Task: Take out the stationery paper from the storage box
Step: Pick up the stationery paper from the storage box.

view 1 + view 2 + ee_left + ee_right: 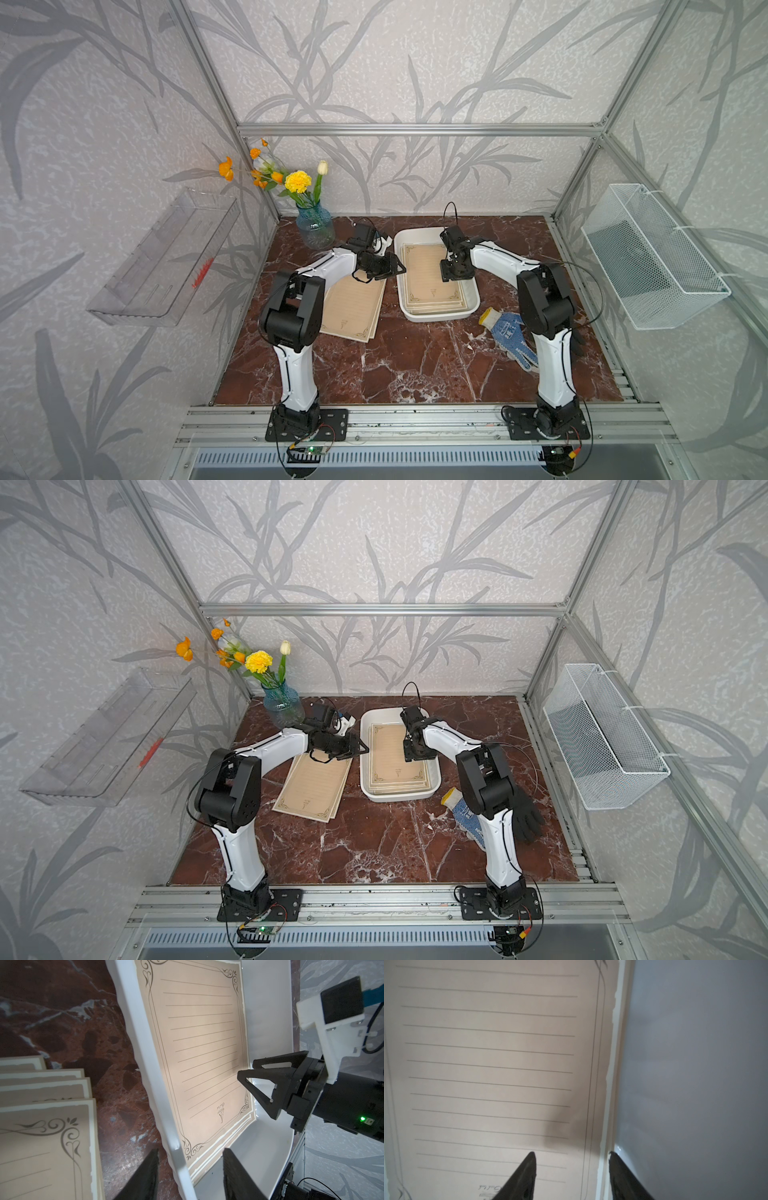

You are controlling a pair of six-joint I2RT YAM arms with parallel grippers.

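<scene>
The white storage box point(436, 318) lies at mid-table with a stack of tan stationery paper point(424, 274) inside. More sheets point(353, 305) lie fanned on the marble left of the box. My left gripper point(401, 269) is open at the box's left rim point(145, 1064). One finger is outside over the marble, the other inside over the box floor, and neither touches the rim. My right gripper point(451, 277) is open and points down over the stack's right edge. In the right wrist view one fingertip point(532, 1155) is over the top sheet point(488, 1064), the other over the white box floor point(695, 1064).
A blue glass vase of flowers point(315, 226) stands at the back left, close behind the left wrist. A blue-dotted glove point(509, 332) and a black glove point(525, 816) lie right of the box. A wire basket point(652, 253) and a clear shelf tray point(166, 257) hang on the side walls.
</scene>
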